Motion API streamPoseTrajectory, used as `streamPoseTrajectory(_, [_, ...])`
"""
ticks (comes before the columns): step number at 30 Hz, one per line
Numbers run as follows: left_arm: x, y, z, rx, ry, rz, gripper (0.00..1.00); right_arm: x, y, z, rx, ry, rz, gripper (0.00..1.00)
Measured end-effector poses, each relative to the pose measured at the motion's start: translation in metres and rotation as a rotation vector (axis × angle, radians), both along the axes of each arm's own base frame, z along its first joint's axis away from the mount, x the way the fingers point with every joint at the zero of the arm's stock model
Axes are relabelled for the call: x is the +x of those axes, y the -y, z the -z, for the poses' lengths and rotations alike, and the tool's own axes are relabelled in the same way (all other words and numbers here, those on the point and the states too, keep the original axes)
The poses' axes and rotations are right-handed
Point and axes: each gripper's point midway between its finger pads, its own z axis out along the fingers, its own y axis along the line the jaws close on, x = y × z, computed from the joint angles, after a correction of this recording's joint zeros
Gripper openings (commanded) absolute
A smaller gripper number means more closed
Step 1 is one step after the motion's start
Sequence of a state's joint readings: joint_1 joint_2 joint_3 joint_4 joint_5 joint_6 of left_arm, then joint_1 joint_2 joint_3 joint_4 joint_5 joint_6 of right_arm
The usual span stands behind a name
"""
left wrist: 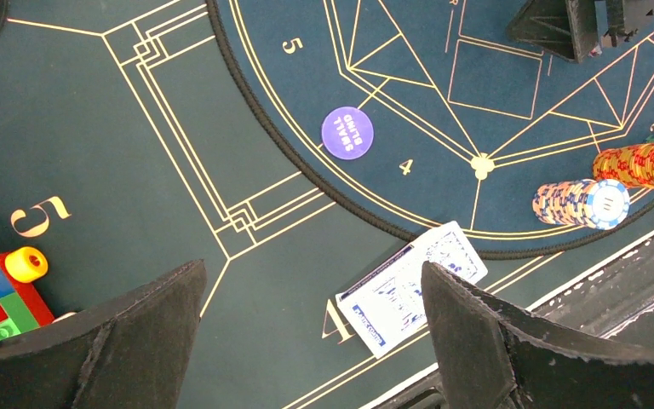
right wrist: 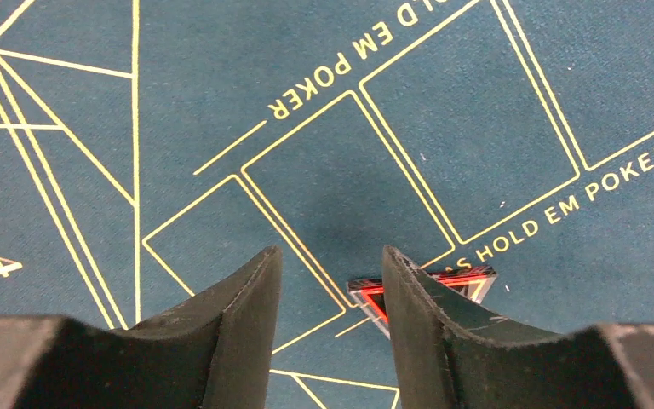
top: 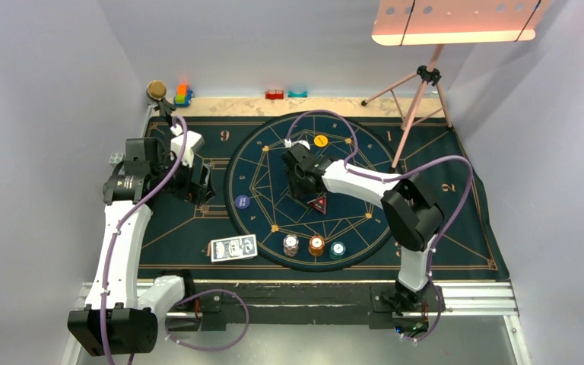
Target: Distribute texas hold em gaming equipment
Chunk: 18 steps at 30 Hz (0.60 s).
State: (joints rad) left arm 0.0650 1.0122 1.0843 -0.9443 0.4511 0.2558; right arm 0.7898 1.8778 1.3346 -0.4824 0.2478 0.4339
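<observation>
A deck of blue-backed playing cards (top: 233, 248) lies at the near rim of the round mat (top: 365, 228). White (top: 291, 245), orange (top: 316, 245) and teal (top: 338, 249) chip stacks stand to its right. A purple "small blind" disc (top: 242, 201) lies at the mat's left and an orange disc (top: 321, 141) at its far side. My left gripper (top: 198, 182) is open and empty above the green cloth; its wrist view shows the cards (left wrist: 413, 285), the disc (left wrist: 347, 133) and the chips (left wrist: 583, 203). My right gripper (top: 302, 182) is open and empty over the mat's middle (right wrist: 332, 281).
A red-and-black triangle marker (right wrist: 468, 281) lies partly behind my right finger, also in the top view (top: 318, 203). Toy blocks (left wrist: 0, 298) sit beside my left gripper. More blocks (top: 182, 95) line the far edge. A tripod (top: 418, 84) stands at the back right.
</observation>
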Motion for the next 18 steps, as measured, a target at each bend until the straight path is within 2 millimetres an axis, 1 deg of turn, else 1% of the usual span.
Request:
streamPoseTrajectory(8, [-0.003, 0.000, 0.001, 0.003, -0.011, 0.001, 1.00, -0.001, 0.005, 0.008, 0.011, -0.024, 0.064, 0.45])
streamPoseTrajectory(13, [-0.002, -0.002, -0.002, 0.015, -0.004, 0.006, 1.00, -0.016, 0.027, 0.033, -0.048, -0.061, 0.114, 0.45])
streamPoseTrajectory(18, [0.000, -0.002, -0.009, 0.020, 0.016, 0.007, 1.00, -0.022, 0.040, 0.032, -0.049, -0.038, 0.157, 0.43])
